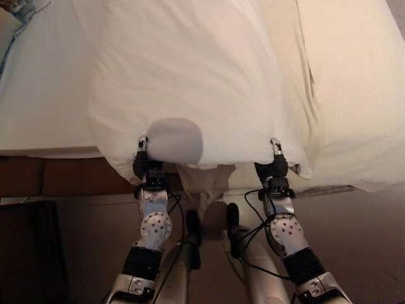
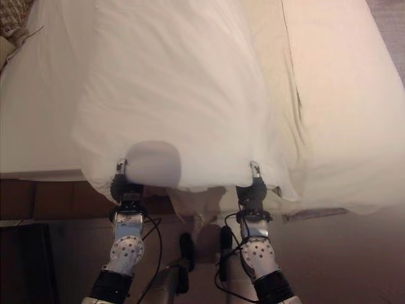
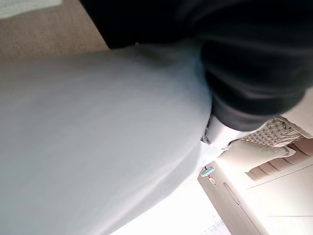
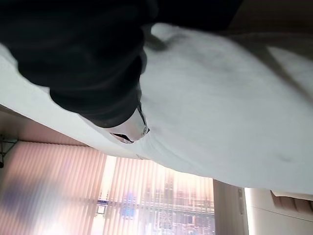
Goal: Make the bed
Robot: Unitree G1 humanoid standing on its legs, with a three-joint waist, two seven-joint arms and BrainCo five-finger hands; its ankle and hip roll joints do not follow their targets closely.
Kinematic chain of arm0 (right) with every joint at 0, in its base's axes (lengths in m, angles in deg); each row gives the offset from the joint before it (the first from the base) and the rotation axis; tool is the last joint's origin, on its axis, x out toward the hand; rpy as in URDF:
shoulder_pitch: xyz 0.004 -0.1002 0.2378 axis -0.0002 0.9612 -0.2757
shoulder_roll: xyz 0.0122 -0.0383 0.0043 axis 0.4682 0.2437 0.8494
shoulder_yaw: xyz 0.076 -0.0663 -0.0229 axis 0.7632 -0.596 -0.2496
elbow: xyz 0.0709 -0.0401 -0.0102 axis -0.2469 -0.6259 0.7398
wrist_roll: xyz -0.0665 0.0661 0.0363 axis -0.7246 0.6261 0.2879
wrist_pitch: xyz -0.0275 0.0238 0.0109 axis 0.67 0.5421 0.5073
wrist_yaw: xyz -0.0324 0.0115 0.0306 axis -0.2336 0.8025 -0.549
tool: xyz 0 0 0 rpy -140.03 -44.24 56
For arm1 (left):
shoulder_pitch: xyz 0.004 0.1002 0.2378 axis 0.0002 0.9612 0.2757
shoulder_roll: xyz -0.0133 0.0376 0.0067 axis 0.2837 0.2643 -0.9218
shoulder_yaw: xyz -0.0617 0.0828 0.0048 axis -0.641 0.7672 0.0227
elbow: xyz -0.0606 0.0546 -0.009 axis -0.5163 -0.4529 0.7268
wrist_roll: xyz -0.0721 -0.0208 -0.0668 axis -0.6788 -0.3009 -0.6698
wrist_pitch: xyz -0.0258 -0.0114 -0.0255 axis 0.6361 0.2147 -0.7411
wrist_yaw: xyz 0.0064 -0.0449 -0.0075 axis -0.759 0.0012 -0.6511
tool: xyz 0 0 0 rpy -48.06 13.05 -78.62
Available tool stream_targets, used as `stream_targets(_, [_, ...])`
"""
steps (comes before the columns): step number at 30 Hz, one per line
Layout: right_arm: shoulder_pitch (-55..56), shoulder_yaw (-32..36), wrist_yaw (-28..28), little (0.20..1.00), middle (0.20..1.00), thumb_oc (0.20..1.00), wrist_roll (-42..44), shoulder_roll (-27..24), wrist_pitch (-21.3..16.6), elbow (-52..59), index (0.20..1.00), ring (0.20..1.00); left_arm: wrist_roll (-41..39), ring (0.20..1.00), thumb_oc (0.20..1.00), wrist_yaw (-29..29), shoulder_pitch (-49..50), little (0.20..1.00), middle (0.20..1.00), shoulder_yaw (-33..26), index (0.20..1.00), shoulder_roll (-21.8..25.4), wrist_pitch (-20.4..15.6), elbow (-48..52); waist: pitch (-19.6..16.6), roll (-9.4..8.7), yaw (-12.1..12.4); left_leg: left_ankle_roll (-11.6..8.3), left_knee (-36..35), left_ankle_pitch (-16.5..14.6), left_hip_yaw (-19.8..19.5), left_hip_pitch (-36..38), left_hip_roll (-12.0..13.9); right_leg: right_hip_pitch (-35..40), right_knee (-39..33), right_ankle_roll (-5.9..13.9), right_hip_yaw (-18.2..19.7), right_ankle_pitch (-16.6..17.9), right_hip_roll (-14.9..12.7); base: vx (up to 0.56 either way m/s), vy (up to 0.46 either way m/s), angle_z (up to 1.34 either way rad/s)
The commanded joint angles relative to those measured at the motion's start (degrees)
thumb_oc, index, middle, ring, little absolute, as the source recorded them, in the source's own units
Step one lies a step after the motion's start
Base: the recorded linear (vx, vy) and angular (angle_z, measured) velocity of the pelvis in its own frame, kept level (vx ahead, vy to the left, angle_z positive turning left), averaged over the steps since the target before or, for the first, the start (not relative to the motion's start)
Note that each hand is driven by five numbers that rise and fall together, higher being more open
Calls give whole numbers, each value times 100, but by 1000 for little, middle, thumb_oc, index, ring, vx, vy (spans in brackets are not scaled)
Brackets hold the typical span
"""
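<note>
Left hand (image 1: 147,166) and right hand (image 1: 274,168) grip the near edge of the puffy white duvet (image 1: 190,82), lifted over the white-sheeted bed (image 1: 44,95). Both hands' fingers are closed on the cloth.

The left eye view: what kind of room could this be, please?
Probably a bedroom. A wide bed with a white sheet stands before the robot, and a thick white duvet lies along it. The right wrist view adds pale vertical window blinds.
</note>
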Motion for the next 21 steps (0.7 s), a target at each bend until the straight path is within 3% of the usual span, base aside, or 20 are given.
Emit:
stream_targets(1, [534,643,185,200,200,200,-172,-281,-478,454,200,200,322,200,200,139,184,200,200,-467,200,173,-251,367,-439,313,-104,-197,116,228,-248,-274,-203,642,-869,409,-338,325,234,2,-98,14])
stream_targets(2, [534,643,185,200,200,200,-172,-281,-478,454,200,200,322,200,200,139,184,200,200,-467,200,173,-251,367,-439,313,-104,-197,116,228,-248,-274,-203,642,-869,409,-338,325,234,-35,-78,24])
stream_targets(3, [554,669,144,200,200,200,-249,-387,-441,423,200,200,256,200,200,161,267,200,200,-418,200,120,-263,348,-319,291,-53,-438,767,420,-580,-531,-346,842,-914,297,-263,277,226,-46,-30,20])
stream_targets(6, [480,705,110,200,200,200,-249,-402,-475,339,200,200,270,200,200,140,326,200,200,-457,200,105,-273,427,-362,259,-65,-354,675,329,-728,-481,-204,804,-839,325,-223,282,162,-18,-5,11])
stream_targets(7, [462,751,130,200,200,200,-223,-418,-486,317,200,200,293,200,200,154,370,200,200,-501,200,112,-255,457,-385,216,-102,-319,585,303,-724,-445,40,805,-820,343,-189,258,86,24,96,-13])
stream_targets(8, [431,765,122,200,200,200,-225,-433,-482,254,200,200,363,200,200,152,482,200,200,-535,200,172,-265,600,-440,123,-63,-319,120,559,-1135,-318,578,787,-765,360,-91,199,-72,45,159,6])
stream_targets(9, [445,768,107,200,200,200,-201,-414,-495,243,200,200,382,200,200,107,496,200,200,-571,200,212,-307,666,-444,104,-44,-400,-268,818,-1362,-169,854,723,-669,374,-20,152,-116,39,140,11])
stream_targets(10, [442,769,107,200,200,200,-201,-413,-495,242,200,200,384,200,200,103,495,200,200,-572,200,212,-307,669,-452,102,-46,-405,-313,858,-1363,-165,855,708,-674,369,-21,169,-115,32,287,1])
stream_targets(11, [431,770,38,200,200,200,-207,-426,-555,260,200,200,426,200,200,1,452,200,200,-621,200,270,-374,731,-421,118,7,-582,-917,1294,-1789,68,1253,555,-456,448,187,88,-220,9,222,-11])
stream_targets(12, [426,772,36,200,200,200,-208,-426,-555,260,200,200,428,200,200,-2,447,200,200,-622,200,270,-374,732,-430,122,10,-587,-946,1326,-1791,59,1261,534,-460,444,187,107,-213,46,507,-10])
stream_targets(13, [402,766,50,200,200,200,-124,-429,-554,246,200,200,344,200,200,-12,392,200,200,-630,200,303,-423,701,-481,193,86,-840,-1403,1628,-1997,243,1492,395,-394,563,349,115,-278,51,452,-8])
stream_targets(14, [410,777,75,200,200,200,-97,-426,-528,225,200,200,330,200,200,7,375,200,200,-636,200,329,-418,682,-525,221,108,-929,-1531,1694,-2009,315,1556,379,-427,671,399,153,-370,60,455,-18])
stream_targets(15, [410,778,80,200,200,200,-93,-427,-527,222,200,200,328,200,200,10,375,200,200,-635,200,330,-419,680,-527,220,111,-928,-1551,1703,-2004,326,1557,384,-435,674,401,156,-370,66,338,-23])
stream_targets(16, [439,738,100,200,200,200,-89,-436,-474,231,200,200,280,200,200,60,376,200,200,-617,200,334,-413,655,-554,269,78,-874,-1449,1429,-1776,390,1511,431,-518,793,391,227,-506,63,488,-24])
stream_targets(17, [504,780,134,200,200,200,-156,-389,-487,316,200,200,171,200,200,98,143,200,200,-554,200,403,-470,559,-526,250,-1,-847,-1102,981,-1266,260,1309,531,-730,1061,403,537,-870,61,502,-8])
stream_targets(18, [502,782,128,200,200,200,-161,-383,-487,321,200,200,164,200,200,106,132,200,200,-553,200,410,-474,546,-521,238,-9,-828,-1026,939,-1272,224,1280,554,-772,1081,402,556,-898,72,732,11])
stream_targets(19, [532,820,146,200,200,200,-177,-349,-455,399,200,200,163,200,200,186,16,200,200,-372,200,498,-433,477,-484,162,-2,-734,-212,480,-1383,-16,823,841,-1276,1119,403,911,-1309,86,626,33])
stream_targets(20, [558,853,184,200,200,200,-151,-319,-420,360,200,200,112,200,200,274,48,200,200,-360,200,561,-389,484,-474,106,-10,-598,70,144,-1445,-89,643,974,-1485,1167,386,1281,-1534,80,618,48])
stream_targets(21, [554,854,187,200,200,200,-149,-317,-420,357,200,200,109,200,200,277,46,200,200,-361,200,565,-390,482,-485,98,-17,-589,82,156,-1446,-119,628,965,-1512,1176,386,1310,-1548,59,444,62])
